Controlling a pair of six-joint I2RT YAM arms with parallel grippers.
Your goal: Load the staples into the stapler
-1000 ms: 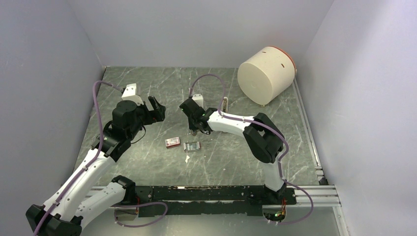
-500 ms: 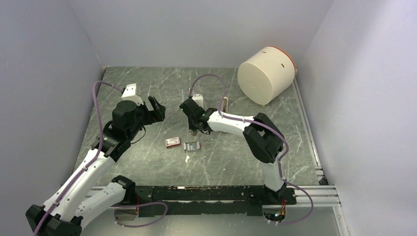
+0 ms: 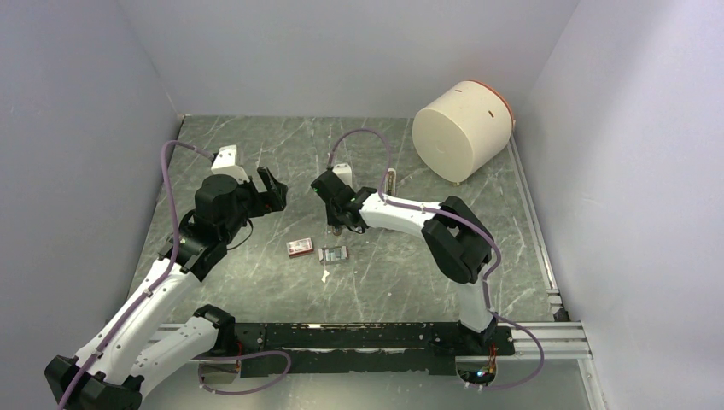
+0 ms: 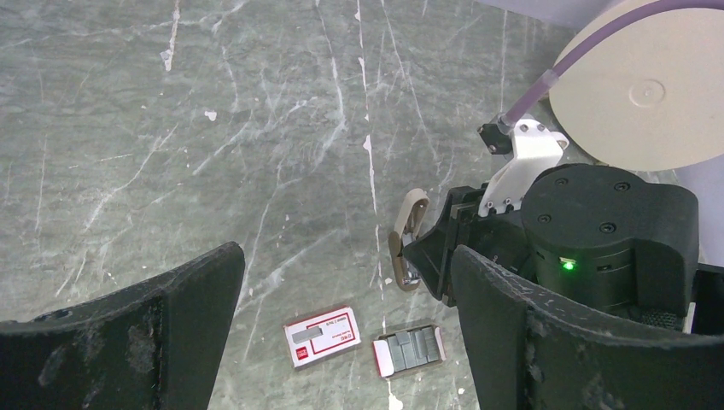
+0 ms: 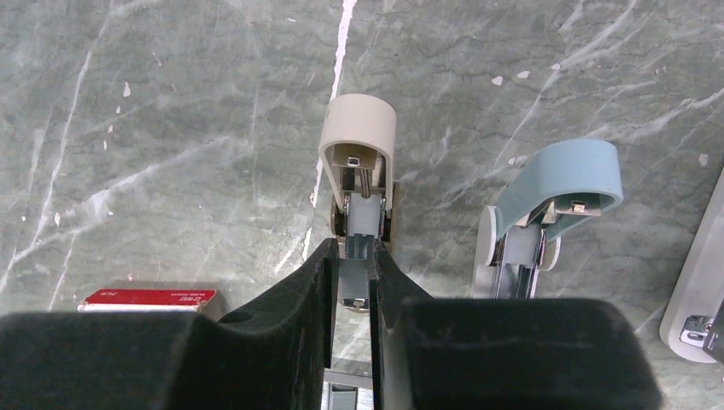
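Observation:
The staples (image 4: 414, 348) are a small block of silvery-grey strips with a red end, lying flat on the table (image 3: 256, 282) just right of a little red-and-white box (image 4: 323, 335). In the top view the staples (image 3: 335, 254) lie a short way in front of my right gripper (image 3: 339, 224). A beige stapler (image 5: 359, 137) stands with its cap hinged open. My right gripper (image 5: 353, 256) is shut on a strip of staples at its metal magazine. My left gripper (image 4: 347, 259) hangs open above the table, left of the box and staples and touching nothing.
A light blue stapler (image 5: 546, 205), also hinged open, stands just right of the beige one. A whitish stapler (image 3: 390, 182) lies behind the right arm. A big cream cylinder (image 3: 461, 128) lies on its side at the back right. Walls close in on three sides.

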